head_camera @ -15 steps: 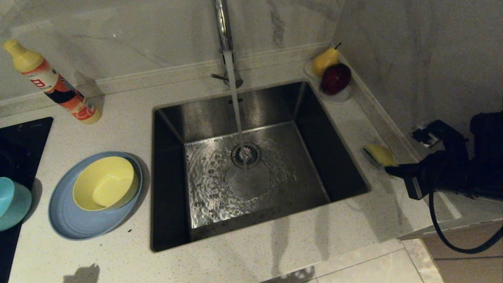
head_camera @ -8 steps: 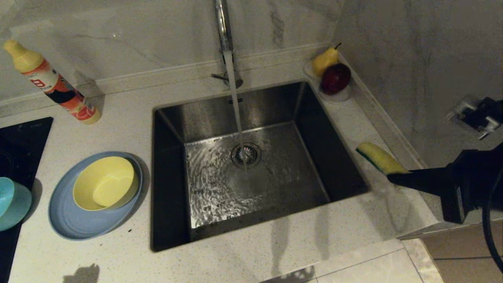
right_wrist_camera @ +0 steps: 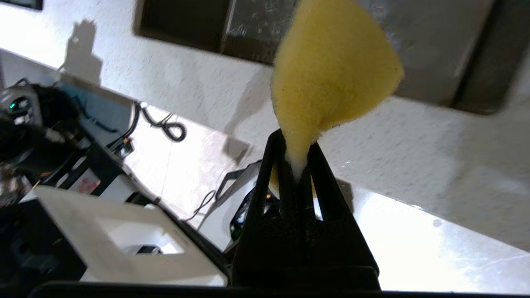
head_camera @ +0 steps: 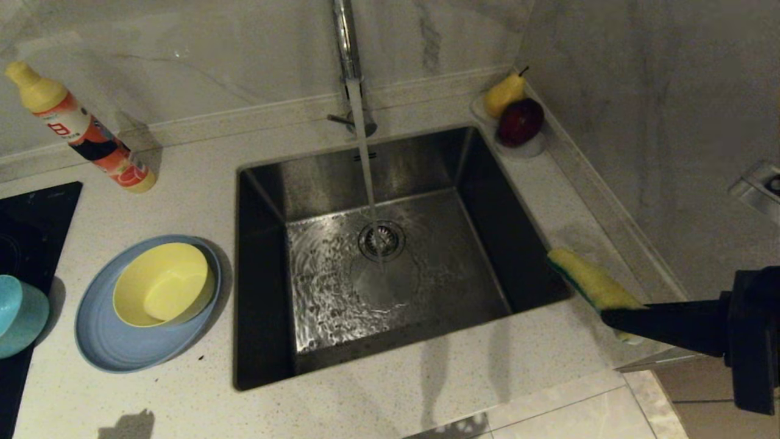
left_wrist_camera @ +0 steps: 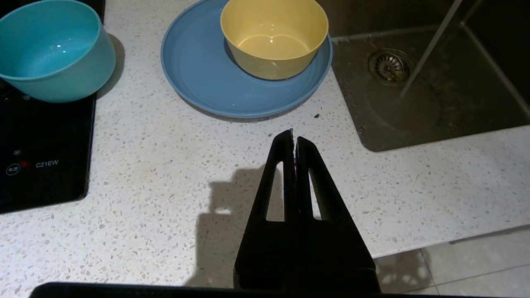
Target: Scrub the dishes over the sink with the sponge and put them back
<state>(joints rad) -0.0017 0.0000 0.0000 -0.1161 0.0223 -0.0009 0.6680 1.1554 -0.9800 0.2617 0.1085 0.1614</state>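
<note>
My right claw is clamped on one end of the sponge, holding it up clear of the worktop beside the sink's right rim, near its front corner. My left claw is pressed shut on nothing, hanging over the worktop's front edge, near the blue plate. Water runs from the tap onto the drain. As I judge it, only the fetching of the sponge is done: the yellow bowl sits in the plate left of the sink, the teal bowl rests partly on the hob at the worktop's left end, and none is over the basin. All the scrubbing and putting back remains
</note>
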